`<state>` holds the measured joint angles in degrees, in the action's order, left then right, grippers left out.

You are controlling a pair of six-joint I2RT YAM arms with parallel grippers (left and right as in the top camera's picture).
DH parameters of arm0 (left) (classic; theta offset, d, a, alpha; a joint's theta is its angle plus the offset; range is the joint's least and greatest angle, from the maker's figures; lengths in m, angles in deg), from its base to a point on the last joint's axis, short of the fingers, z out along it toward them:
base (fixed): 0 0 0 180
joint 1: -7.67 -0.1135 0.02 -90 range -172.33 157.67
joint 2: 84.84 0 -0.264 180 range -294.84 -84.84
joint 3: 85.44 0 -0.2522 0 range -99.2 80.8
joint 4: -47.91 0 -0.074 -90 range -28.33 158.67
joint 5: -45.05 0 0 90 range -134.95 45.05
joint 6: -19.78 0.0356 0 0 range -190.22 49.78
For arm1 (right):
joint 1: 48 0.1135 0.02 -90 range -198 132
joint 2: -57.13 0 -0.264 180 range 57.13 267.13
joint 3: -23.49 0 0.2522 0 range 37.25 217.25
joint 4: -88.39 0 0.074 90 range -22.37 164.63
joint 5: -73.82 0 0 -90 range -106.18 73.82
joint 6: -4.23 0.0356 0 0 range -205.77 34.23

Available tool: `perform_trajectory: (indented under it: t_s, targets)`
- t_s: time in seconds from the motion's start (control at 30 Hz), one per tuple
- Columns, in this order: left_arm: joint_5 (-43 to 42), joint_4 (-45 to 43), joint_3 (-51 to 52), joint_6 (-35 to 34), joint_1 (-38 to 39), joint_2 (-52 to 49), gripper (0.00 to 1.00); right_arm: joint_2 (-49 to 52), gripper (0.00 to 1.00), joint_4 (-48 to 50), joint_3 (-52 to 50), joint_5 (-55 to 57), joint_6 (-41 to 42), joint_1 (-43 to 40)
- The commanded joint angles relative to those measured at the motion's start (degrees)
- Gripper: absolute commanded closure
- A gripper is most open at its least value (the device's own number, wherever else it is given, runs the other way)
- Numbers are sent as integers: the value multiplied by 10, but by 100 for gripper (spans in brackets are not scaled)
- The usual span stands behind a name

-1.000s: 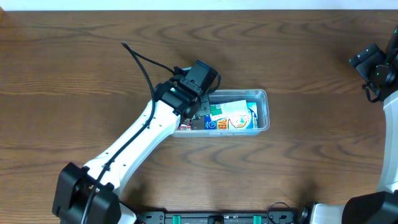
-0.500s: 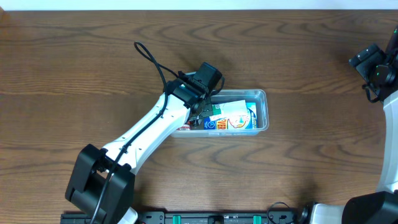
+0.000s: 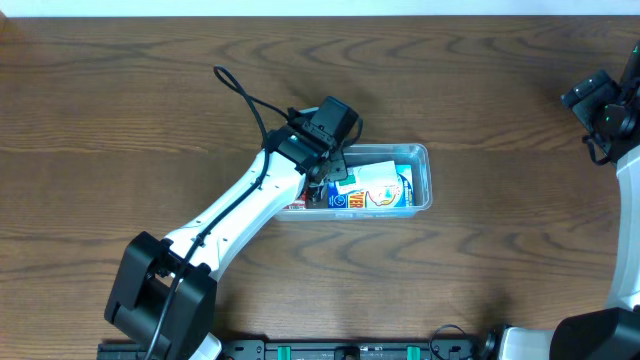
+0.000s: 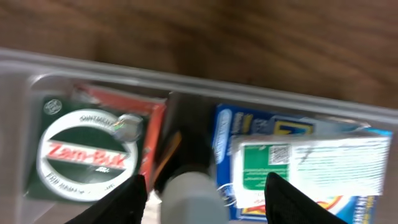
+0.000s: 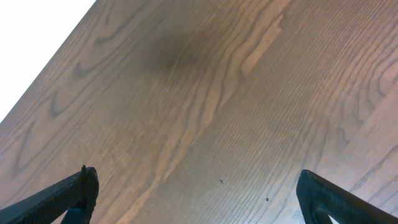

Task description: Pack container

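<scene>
Your left gripper hangs inside the left end of the container. Its fingers stand apart and grip nothing. A pale rounded thing lies between them, too blurred to name. The container sits near the middle of the table, with its long axis running left to right. The green tin lies to the left of the gripper and the blue and white packet to the right. The right gripper is wide open over bare wood at the far right edge, well apart. So I judge the left arm is the nearer one, and it should rise straight up to clear the rim.
</scene>
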<state>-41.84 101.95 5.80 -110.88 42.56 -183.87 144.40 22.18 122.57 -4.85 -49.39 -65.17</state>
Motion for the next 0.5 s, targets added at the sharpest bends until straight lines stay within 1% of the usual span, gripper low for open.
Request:
perform_trajectory:
  t_s: [0.0, 0.1, 0.2, 0.3, 0.47]
  targets:
    - [-21, -16, -5, -1, -1, 7, 39, 2, 1, 1, 0, 2, -2, -2]
    - [-27, -20, -14, 2, -1, 25, 39, 2, 1, 1, 0, 2, -2, -2]
    - [-27, -19, -20, 28, -1, 54, 37, 2, 1, 1, 0, 2, -2, -2]
    - [-26, -16, -21, 55, -1, 98, 30, 2, 1, 1, 0, 2, -2, -2]
    - [-24, -1, -21, 108, -4, 180, 14, 2, 1, 1, 0, 2, -2, -2]
